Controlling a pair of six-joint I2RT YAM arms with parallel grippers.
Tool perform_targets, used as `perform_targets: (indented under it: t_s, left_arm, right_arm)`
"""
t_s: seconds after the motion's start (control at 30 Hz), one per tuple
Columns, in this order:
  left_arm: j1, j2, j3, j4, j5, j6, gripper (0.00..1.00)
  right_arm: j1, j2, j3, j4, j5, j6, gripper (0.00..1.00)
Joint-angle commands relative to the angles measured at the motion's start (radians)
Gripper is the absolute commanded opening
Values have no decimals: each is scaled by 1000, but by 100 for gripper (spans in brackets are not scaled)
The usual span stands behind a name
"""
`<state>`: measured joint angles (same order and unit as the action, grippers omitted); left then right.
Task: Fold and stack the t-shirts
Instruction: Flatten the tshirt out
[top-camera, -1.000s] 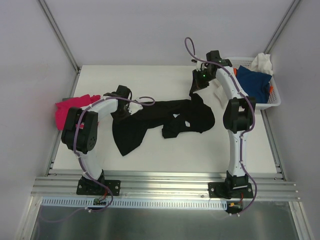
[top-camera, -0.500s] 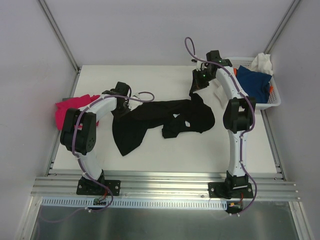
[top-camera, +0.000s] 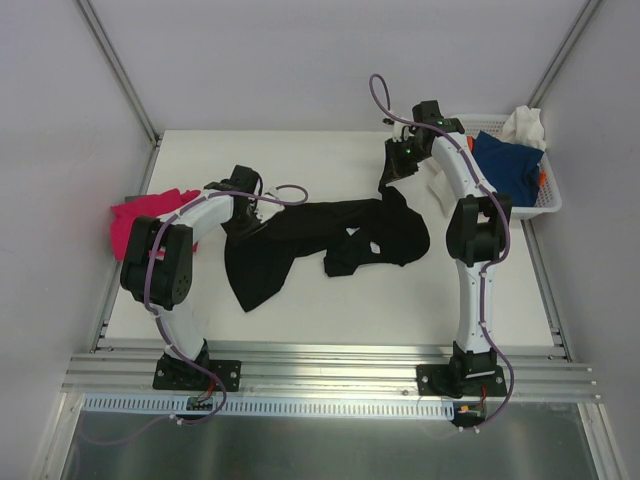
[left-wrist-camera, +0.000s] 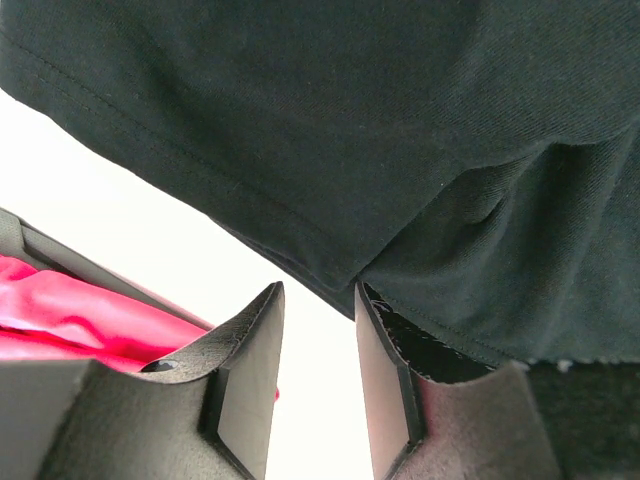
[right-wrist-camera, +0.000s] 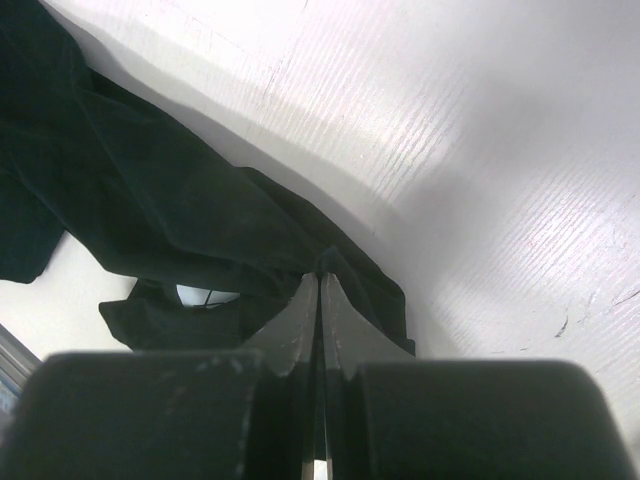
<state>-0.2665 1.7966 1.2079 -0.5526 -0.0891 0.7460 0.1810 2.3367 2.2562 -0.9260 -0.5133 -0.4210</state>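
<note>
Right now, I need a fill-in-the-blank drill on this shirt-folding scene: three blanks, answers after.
The right pincer is shut on a fold of the black t-shirt, while the left pincer is ___.
The magenta t-shirt lies at the ___ edge of the table.
The blue t-shirt sits inside the white ___.
Missing words: open; left; basket.

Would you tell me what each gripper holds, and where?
Right gripper pinches the black t-shirt by a raised edge; left gripper is open, holding nothing.
</note>
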Motion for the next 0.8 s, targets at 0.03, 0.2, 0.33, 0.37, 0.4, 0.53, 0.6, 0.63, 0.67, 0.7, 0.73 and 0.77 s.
perform_targets:
  t_s: [0.03, 0.2, 0.33, 0.37, 0.4, 0.53, 0.6, 0.63, 0.67, 0.7, 0.73, 0.77]
  left_arm:
    - [9, -3, 16, -17, 9, -4, 34]
    - [9, 0, 2, -18, 14, 1, 35]
    - [10, 18, 2, -17, 18, -3, 35]
    - [10, 24, 2, -17, 20, -5, 35]
    - [10, 30, 4, -18, 22, -10, 35]
    - [10, 44, 4, -18, 28, -17, 35]
    - [10, 50, 5, -18, 28, -19, 35]
    - [10, 52, 5, -18, 29, -19, 35]
    - [12, 53, 7, -17, 31, -17, 33]
    - [13, 53, 10, -18, 31, -19, 31]
    - [13, 55, 12, -18, 31, -22, 26]
    - [15, 52, 13, -18, 34, -20, 10]
  right_arm:
    - [0, -11, 37, 4, -16, 7, 1]
    - [0, -10, 34, 7, -11, 5, 1]
    - [0, -5, 40, 9, -10, 7, 1]
    - [0, -5, 40, 9, -8, 7, 1]
    - [2, -4, 39, 7, -7, 8, 1]
    - [0, -10, 37, 6, -4, 4, 1]
    - [0, -7, 36, 4, -2, 4, 1]
    - [0, -7, 37, 4, -2, 4, 0]
    - [-2, -7, 36, 4, -2, 4, 0]
    - [-2, -5, 37, 4, -2, 4, 1]
    - [0, -5, 39, 6, -2, 5, 1]
    - [0, -4, 40, 7, -2, 5, 0]
